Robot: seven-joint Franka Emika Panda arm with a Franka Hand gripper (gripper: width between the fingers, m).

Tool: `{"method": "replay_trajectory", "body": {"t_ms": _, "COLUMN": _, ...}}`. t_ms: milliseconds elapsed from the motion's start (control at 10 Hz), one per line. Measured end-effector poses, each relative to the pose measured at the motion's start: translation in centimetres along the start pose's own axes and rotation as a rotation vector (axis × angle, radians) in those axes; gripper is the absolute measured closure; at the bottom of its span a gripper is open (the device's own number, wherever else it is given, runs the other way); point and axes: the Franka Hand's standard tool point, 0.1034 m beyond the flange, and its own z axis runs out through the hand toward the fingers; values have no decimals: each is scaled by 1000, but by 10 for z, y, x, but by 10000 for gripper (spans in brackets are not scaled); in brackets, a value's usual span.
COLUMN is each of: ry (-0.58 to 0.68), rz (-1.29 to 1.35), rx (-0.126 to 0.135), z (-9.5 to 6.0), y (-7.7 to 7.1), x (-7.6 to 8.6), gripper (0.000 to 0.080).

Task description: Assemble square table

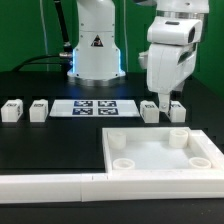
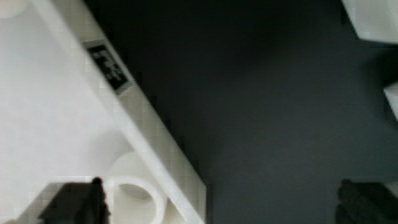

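The white square table top lies on the black table at the exterior view's right, rim up, with round sockets in its corners. Four small white tagged leg blocks stand in a row behind it: two at the left and two at the right. My gripper hangs between the two right blocks, just above the top's far rim. In the wrist view the gripper is open wide and empty. One finger is over the top's corner socket, and the rim's tag shows.
The marker board lies flat between the two pairs of blocks. A long white bar-shaped wall runs along the table's front edge. The robot's base stands behind. A white edge shows at the side of the wrist view.
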Motion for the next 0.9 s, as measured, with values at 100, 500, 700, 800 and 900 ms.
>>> {"method": "replay_trajectory", "body": {"t_ms": 100, "ry": 1, "rz": 64, "rx": 3, "z": 0, "y": 0, "x": 0, "gripper": 150}}
{"method": "replay_trajectory", "body": {"t_ms": 500, "ry": -1, "rz": 418, "rx": 15, "z": 0, "y": -20, "x": 11, "gripper": 150}}
{"method": "replay_trajectory", "body": {"t_ms": 700, "ry": -13, "rz": 636, "rx": 46, "z": 1, "y": -34, "x": 15, "gripper": 150}}
{"method": "replay_trajectory", "body": {"t_ms": 800, "ry": -16, "rz": 752, "rx": 60, "z": 1, "y": -42, "x": 19, "gripper": 150}}
{"method": "replay_trajectory", "body": {"t_ms": 900, "ry": -14, "rz": 768, "rx": 63, "z": 1, "y": -41, "x": 19, "gripper": 150}}
